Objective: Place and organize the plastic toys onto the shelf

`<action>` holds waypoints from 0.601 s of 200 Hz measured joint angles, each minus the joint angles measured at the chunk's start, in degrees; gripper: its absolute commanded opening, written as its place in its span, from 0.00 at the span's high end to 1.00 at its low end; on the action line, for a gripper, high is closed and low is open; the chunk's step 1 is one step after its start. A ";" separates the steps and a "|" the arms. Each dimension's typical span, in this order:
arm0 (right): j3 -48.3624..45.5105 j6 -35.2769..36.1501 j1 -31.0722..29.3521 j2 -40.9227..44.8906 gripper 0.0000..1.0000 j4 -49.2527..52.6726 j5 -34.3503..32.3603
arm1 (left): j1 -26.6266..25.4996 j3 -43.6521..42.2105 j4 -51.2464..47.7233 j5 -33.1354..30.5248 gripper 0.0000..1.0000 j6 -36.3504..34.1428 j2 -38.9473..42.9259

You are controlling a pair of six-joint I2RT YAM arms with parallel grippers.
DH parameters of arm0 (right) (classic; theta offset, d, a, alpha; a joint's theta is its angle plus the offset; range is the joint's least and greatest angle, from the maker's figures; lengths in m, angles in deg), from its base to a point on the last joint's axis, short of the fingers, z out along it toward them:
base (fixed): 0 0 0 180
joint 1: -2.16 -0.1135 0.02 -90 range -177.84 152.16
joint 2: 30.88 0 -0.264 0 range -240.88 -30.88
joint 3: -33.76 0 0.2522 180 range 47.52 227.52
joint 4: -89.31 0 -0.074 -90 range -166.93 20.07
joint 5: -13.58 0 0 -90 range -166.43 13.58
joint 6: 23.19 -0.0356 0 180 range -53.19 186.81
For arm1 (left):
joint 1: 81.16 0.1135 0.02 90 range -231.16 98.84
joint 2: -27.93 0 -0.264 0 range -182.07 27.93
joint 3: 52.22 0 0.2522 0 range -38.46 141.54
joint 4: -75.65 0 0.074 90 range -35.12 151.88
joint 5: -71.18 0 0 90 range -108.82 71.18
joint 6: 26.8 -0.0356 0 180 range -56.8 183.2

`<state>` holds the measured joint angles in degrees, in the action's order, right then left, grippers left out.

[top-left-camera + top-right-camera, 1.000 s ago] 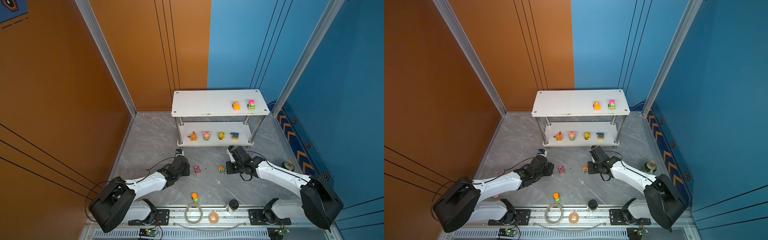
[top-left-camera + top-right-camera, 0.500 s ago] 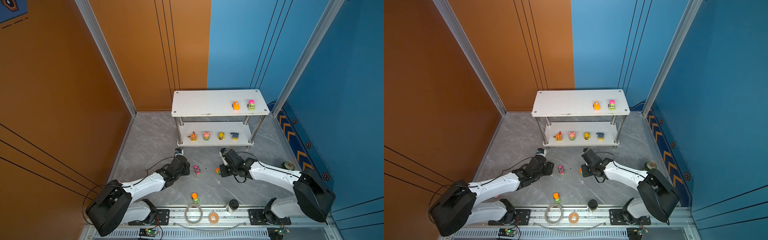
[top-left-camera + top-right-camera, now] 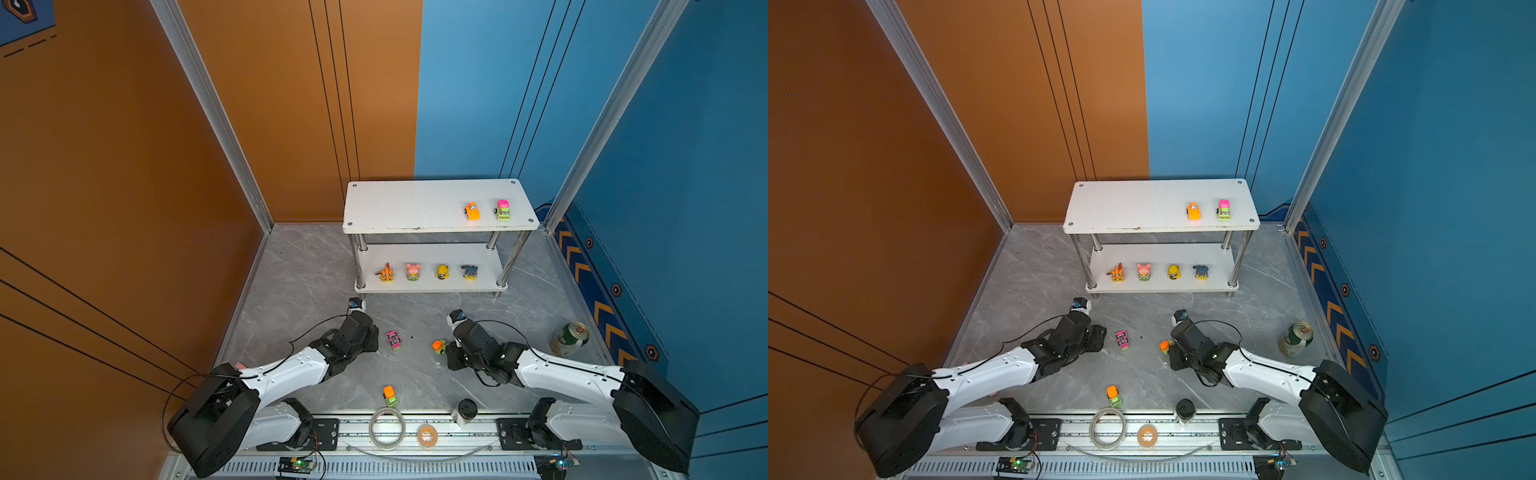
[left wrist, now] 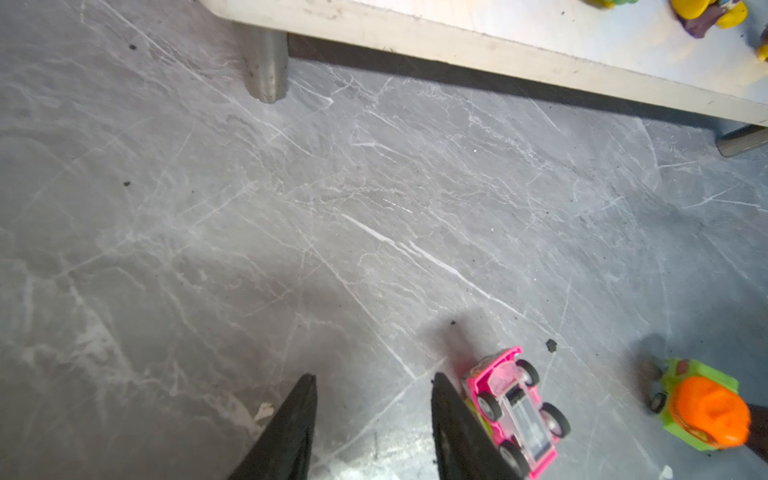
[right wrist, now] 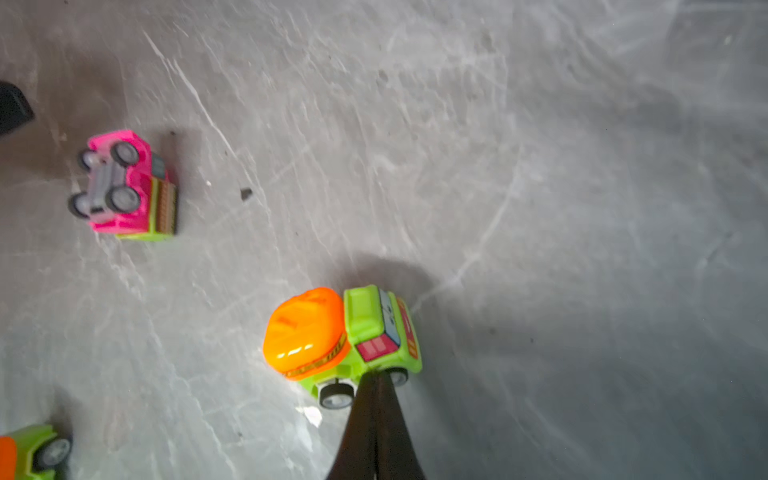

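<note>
The right gripper (image 5: 376, 375) is swinging inward since a second ago, jaws pressed shut, tips nudging the mixer car (image 5: 345, 336), not holding it. Nearest the rail, an orange car (image 3: 390, 395) is waiting. The left gripper (image 4: 372, 376) is hovering half open just beside the overturned pink car (image 4: 515, 411). Beyond, the shelf (image 3: 415, 208) is carrying two cars (image 3: 471, 211) above and four figurines (image 3: 441, 271) below. The pickup step is in hand, I judge; next, the right jaws need to open and straddle the mixer car.

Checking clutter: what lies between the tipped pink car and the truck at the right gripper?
Bare grey surface and one small dark speck, clearest in the right wrist view.
</note>
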<state>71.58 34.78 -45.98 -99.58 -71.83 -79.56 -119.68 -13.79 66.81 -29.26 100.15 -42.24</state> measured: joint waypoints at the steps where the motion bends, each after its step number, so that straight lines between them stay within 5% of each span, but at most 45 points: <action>1: -0.28 -0.04 0.00 0.22 1.00 0.07 -0.11 | 0.00 0.00 0.00 0.00 0.53 0.00 0.00; 72: 1.20 -2.54 0.13 10.05 0.95 9.18 -1.68 | -0.17 0.00 0.04 0.02 0.54 0.59 -0.02; 94: 6.47 -2.27 0.15 9.86 1.00 13.29 -2.12 | -0.31 0.00 0.07 0.02 0.68 1.07 -0.02; 120: 10.43 -1.66 -0.46 7.04 1.00 16.68 -2.10 | -1.77 0.07 -0.20 -0.02 0.68 0.55 -0.02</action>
<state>82.00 33.12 -46.44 -92.55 -55.15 -81.66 -121.45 -13.73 66.62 -29.28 100.70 -42.26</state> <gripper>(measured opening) 0.047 0.317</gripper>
